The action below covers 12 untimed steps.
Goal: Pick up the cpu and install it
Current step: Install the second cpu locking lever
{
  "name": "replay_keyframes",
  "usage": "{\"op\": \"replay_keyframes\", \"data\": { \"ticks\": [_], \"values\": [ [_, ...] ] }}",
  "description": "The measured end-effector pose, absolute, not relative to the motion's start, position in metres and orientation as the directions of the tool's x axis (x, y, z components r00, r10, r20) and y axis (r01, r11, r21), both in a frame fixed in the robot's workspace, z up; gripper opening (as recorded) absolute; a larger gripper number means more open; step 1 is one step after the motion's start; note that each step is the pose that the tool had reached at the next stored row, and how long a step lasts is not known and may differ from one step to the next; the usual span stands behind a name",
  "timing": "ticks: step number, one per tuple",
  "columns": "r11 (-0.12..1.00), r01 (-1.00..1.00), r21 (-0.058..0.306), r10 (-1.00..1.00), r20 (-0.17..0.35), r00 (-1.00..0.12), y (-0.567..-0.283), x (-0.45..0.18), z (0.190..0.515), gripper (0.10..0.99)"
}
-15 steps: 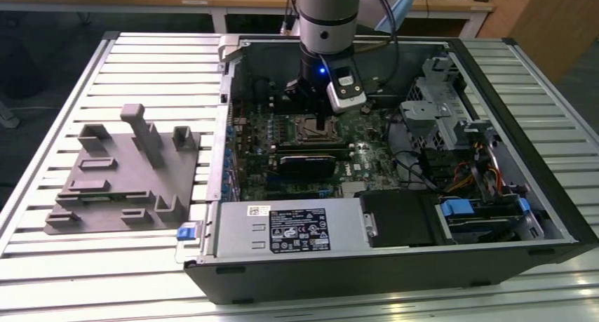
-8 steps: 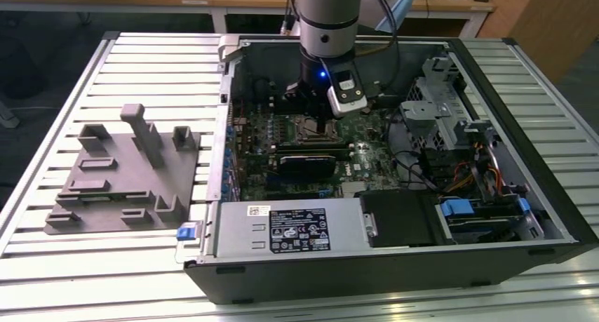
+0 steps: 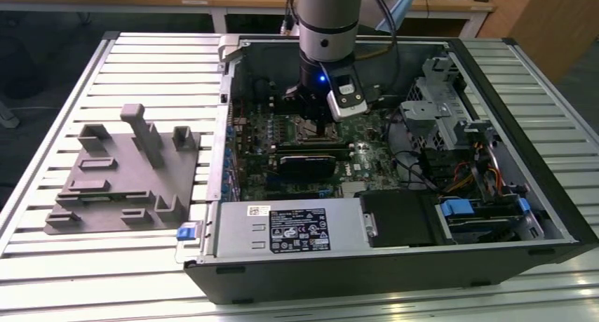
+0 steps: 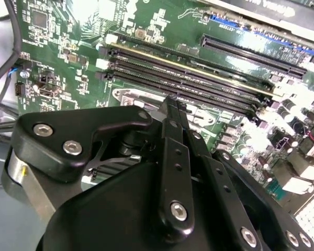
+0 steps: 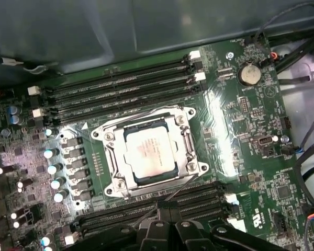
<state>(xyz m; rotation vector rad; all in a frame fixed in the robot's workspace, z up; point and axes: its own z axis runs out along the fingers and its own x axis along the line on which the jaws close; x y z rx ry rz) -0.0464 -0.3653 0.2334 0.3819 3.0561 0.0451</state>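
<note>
In the exterior view, a black open computer case (image 3: 393, 273) lies nearest, on a slatted aluminium table (image 3: 56, 266), a grey moulded fixture plate (image 3: 122, 175) beside it. The black gripper (image 3: 321, 129) hangs low over the green motherboard (image 3: 374, 161).

In the second wrist view, the gripper's black linkage (image 4: 172, 172) is above long black memory slots (image 4: 199, 83); the pincer is pressed together.

In the first wrist view, the flat square silvery cpu (image 5: 146, 153) sits inside the metal socket frame (image 5: 191, 149), between memory slot rows.
</note>
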Motion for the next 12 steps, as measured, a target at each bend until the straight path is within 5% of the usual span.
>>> {"op": "replay_keyframes", "data": {
  "ticks": [12],
  "values": [
    [0.982, 0.187, 0.040, 0.189, -0.056, -0.980, -0.369, -0.061, 0.227, 0.106]
  ]
}}
